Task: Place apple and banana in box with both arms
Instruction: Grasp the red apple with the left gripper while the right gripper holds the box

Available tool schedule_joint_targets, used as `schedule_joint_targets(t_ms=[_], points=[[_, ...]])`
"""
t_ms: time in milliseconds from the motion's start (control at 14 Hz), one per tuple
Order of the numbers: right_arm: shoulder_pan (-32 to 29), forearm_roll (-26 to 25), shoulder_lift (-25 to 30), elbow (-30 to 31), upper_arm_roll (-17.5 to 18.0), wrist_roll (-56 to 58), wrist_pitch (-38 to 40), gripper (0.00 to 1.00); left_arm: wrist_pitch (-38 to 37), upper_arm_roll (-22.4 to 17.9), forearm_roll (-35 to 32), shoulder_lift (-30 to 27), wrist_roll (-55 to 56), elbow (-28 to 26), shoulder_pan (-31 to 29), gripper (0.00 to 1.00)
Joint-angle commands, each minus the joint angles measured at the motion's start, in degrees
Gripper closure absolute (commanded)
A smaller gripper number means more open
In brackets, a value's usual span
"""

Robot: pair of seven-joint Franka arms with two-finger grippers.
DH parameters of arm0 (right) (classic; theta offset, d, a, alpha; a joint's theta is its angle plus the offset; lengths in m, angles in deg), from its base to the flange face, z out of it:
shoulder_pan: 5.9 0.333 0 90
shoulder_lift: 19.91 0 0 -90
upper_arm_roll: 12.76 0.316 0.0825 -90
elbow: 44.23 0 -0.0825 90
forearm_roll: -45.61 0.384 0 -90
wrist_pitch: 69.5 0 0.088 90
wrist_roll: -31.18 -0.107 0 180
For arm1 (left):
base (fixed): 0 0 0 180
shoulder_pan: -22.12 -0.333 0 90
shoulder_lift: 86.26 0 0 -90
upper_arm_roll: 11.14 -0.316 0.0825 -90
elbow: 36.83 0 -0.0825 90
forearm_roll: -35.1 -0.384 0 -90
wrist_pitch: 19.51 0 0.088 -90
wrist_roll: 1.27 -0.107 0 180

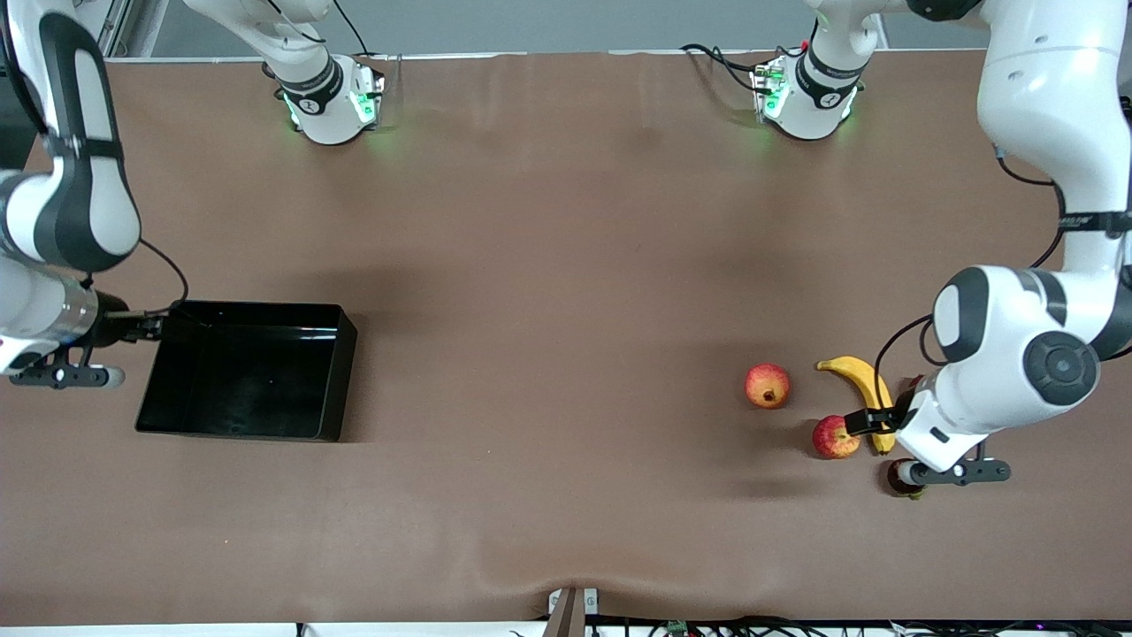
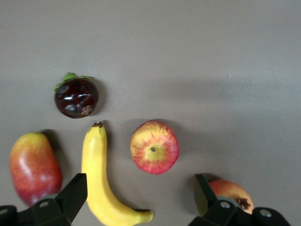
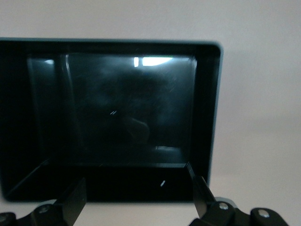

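A: Front view, item by item?

B: Box (image 1: 248,372), glossy black, middle left of the frame, nothing in it. Right gripper (image 1: 150,329) at the box's wall on the right arm's end, fingers spread wide, holding nothing. Lower right of the frame: banana (image 1: 862,379), apple (image 1: 834,437) just beside it and nearer the camera, and an orange-red round fruit (image 1: 767,386) apart from both, toward the box. Left gripper (image 1: 871,416) is over the banana and apple, jaws fully apart, empty. A dark fruit (image 1: 902,478) peeks out under the left wrist.

A: Left wrist view?

B: Banana (image 2: 101,181) lower centre, apple (image 2: 154,147) beside it at centre, not touching. Dark purple fruit (image 2: 76,97) upper left. Mango (image 2: 35,168) lower left. Orange-red fruit (image 2: 231,194) lower right, partly hidden by one finger. Fingers (image 2: 70,197) at the bottom corners, wide open, gripping nothing.

A: Right wrist view?

B: Box (image 3: 207,117) at the left and middle of the frame, interior bare. Fingers (image 3: 73,200) at the bottom edge, spread, empty.
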Motion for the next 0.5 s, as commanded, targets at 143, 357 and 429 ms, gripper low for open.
schedule_joint_targets(t_ms=[143, 357, 429], points=[[-5.27, 0.02, -5.67, -0.54, 1.05, 7.21, -3.68, 0.00, 4.65, -0.27, -1.02, 4.47, 0.78, 1.64, 0.82, 0.00], [-6.59, 0.11, -8.66, 0.42, 1.22, 9.85, -9.11, 0.00, 6.77, -0.27, -0.93, 6.75, 0.78, 1.55, 0.82, 0.00], [-6.68, 0.89, -8.84, 2.00, 1.23, 10.30, -11.74, 0.00, 6.77, -0.27, -0.93, 7.37, 0.78, 1.47, 0.82, 0.00]])
